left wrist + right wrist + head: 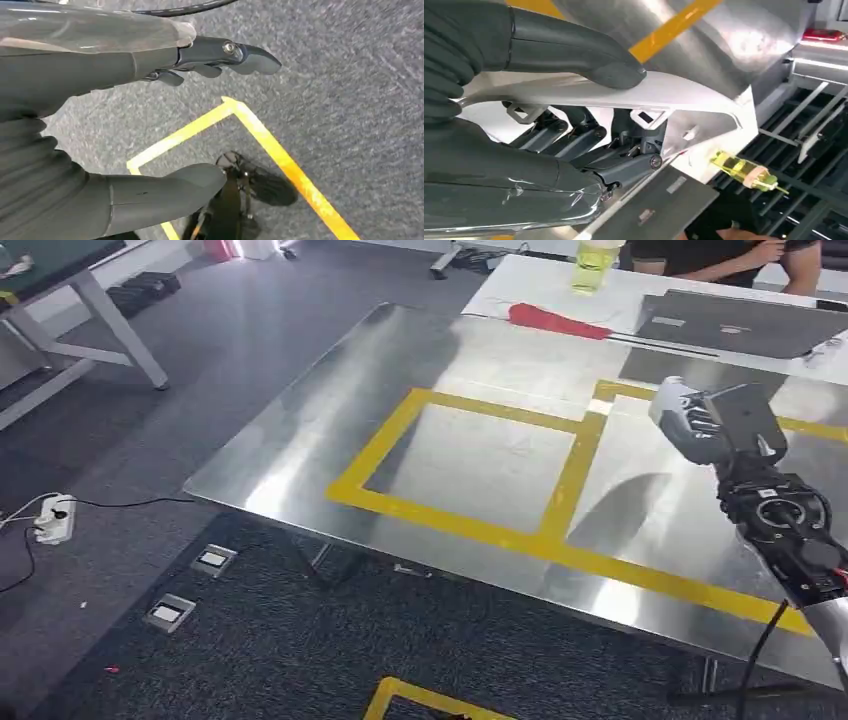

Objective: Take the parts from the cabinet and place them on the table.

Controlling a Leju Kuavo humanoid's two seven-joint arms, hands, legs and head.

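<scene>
My right hand [712,418] hovers over the right side of the steel table [480,470], above its yellow tape lines. In the right wrist view this hand [539,165] holds a flat white plastic part [674,95], with the thumb [574,50] on one face and the dark fingers [624,160] under the other. The steel table [744,35] lies just beyond the part. My left hand [65,85] hangs over grey carpet with its thumb [165,190] and fingers [240,55] apart and nothing between them.
Behind the steel table stands a white table with a yellow-green bottle [597,265], a red cloth [555,320] and a grey laptop [735,325]; a person [720,255] sits there. A power strip [55,520], floor sockets [213,560] and yellow floor tape [420,700] mark the carpet.
</scene>
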